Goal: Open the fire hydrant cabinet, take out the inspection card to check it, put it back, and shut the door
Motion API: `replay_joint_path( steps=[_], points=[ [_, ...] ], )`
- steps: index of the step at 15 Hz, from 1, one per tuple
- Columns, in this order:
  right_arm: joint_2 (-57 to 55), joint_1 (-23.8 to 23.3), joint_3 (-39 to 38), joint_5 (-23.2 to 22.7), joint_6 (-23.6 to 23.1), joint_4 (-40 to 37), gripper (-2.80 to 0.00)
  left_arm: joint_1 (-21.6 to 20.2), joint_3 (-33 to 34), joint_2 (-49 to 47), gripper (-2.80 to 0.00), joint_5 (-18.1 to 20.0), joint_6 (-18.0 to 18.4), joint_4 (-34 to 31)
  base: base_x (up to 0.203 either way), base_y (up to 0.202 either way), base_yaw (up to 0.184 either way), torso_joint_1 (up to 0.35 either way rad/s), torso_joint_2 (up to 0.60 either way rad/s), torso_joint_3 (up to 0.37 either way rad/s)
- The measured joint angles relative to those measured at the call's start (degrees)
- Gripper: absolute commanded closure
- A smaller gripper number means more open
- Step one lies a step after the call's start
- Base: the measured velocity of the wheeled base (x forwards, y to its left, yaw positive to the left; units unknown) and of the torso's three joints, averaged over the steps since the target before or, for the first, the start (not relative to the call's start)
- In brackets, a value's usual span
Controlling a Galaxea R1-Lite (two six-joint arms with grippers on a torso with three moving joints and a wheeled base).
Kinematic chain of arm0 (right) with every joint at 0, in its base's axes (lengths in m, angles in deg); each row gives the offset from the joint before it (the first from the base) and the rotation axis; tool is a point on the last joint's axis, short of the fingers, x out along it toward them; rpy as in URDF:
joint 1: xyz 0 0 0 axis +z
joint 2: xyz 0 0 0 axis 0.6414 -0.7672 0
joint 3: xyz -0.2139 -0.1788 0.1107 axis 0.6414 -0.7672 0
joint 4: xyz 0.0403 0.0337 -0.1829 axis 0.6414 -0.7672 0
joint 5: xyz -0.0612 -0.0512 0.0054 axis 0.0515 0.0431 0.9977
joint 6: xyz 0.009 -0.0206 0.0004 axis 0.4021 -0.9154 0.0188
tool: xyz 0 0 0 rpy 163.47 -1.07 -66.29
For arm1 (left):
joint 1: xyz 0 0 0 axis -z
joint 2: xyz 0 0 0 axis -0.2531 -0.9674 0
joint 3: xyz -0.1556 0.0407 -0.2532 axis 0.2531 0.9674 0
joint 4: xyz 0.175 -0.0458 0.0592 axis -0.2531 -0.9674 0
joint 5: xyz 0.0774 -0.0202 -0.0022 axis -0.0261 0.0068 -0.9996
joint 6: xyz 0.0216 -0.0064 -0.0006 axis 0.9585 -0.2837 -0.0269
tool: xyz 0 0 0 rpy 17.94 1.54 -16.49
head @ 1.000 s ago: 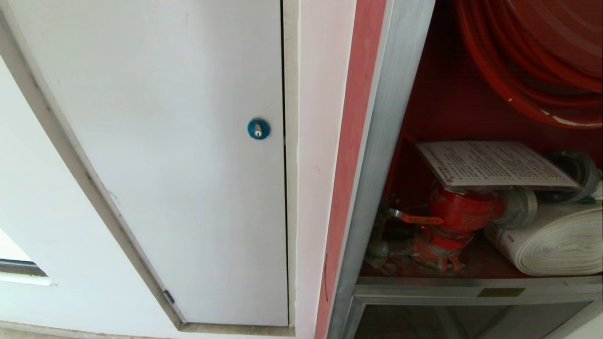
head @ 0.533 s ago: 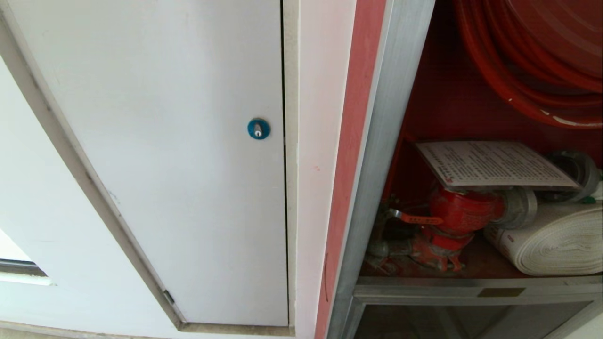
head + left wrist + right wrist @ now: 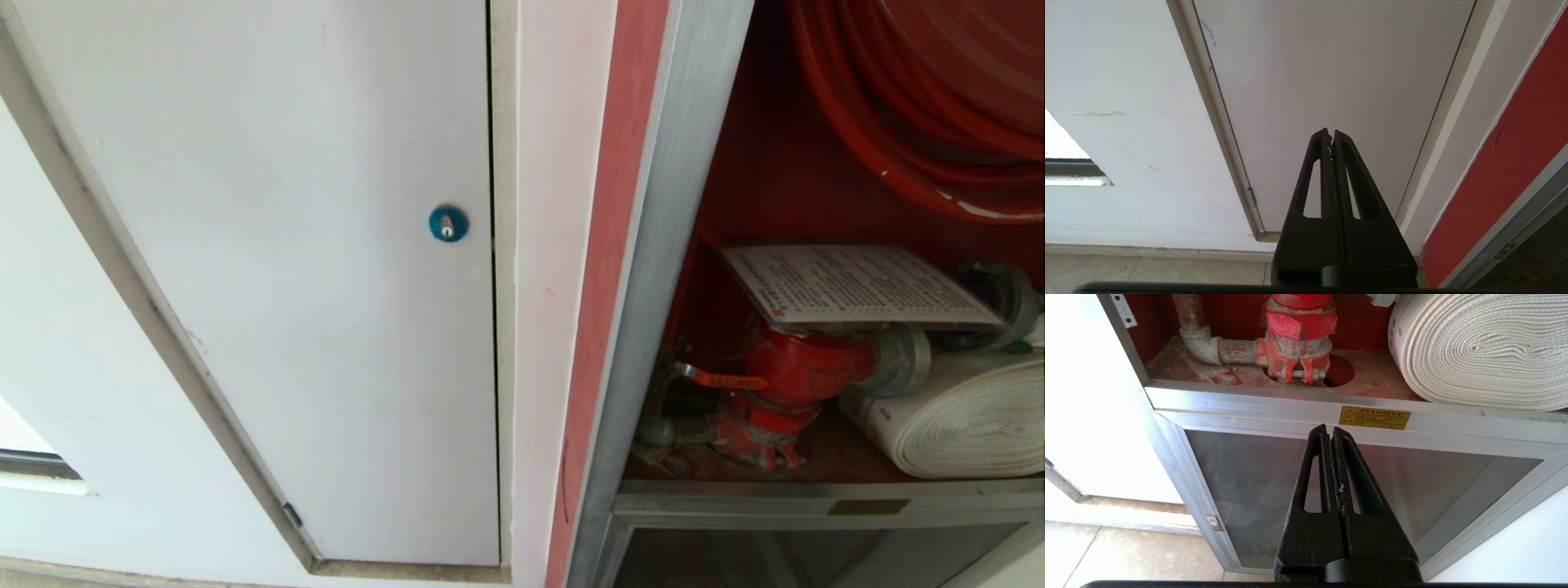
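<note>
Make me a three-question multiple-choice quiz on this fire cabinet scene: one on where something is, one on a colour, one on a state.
1. Where does the inspection card lie?
A. on top of the red valve
B. on the floor
C. taped to the white panel

2. What colour is the round lock on the white panel?
A. yellow
B. blue
C. black

3. How is the right tool?
A. open and empty
B. shut on the card
C. shut, holding nothing

Answers:
1 A, the card rests flat over the valve inside the fire hydrant cabinet.
2 B, the head view shows a blue disc.
3 C, its fingers meet in front of the lower glass panel with nothing between them.
</note>
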Motion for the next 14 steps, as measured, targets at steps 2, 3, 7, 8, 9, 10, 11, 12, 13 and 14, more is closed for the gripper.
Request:
replay_joint_path(
  steps=[2,3,7,8,9,10,11,12,13,14],
  points=[
    [0.0,0.0,0.0,0.0,0.0,0.0,0.00,0.0,0.0,0.0,0.00,0.0,0.0,0.0,0.000,0.000,0.000,0.000,0.00,0.000],
    [0.0,0.0,0.0,0.0,0.0,0.0,0.00,0.0,0.0,0.0,0.00,0.0,0.0,0.0,0.000,0.000,0.000,0.000,0.00,0.000],
    [0.0,0.0,0.0,0.0,0.0,0.0,0.00,0.0,0.0,0.0,0.00,0.0,0.0,0.0,0.000,0.000,0.000,0.000,0.00,0.000],
    [0.0,0.0,0.0,0.0,0.0,0.0,0.00,0.0,0.0,0.0,0.00,0.0,0.0,0.0,0.000,0.000,0.000,0.000,0.00,0.000],
    [0.0,0.0,0.0,0.0,0.0,0.0,0.00,0.0,0.0,0.0,0.00,0.0,0.0,0.0,0.000,0.000,0.000,0.000,0.00,0.000],
    [0.0,0.0,0.0,0.0,0.0,0.0,0.00,0.0,0.0,0.0,0.00,0.0,0.0,0.0,0.000,0.000,0.000,0.000,0.00,0.000],
    [0.0,0.0,0.0,0.0,0.0,0.0,0.00,0.0,0.0,0.0,0.00,0.0,0.0,0.0,0.000,0.000,0.000,0.000,0.00,0.000],
    [0.0,0.0,0.0,0.0,0.0,0.0,0.00,0.0,0.0,0.0,0.00,0.0,0.0,0.0,0.000,0.000,0.000,0.000,0.00,0.000],
    [0.0,0.0,0.0,0.0,0.0,0.0,0.00,0.0,0.0,0.0,0.00,0.0,0.0,0.0,0.000,0.000,0.000,0.000,0.00,0.000],
    [0.0,0.0,0.0,0.0,-0.1,0.0,0.00,0.0,0.0,0.0,0.00,0.0,0.0,0.0,0.000,0.000,0.000,0.000,0.00,0.000]
  ],
)
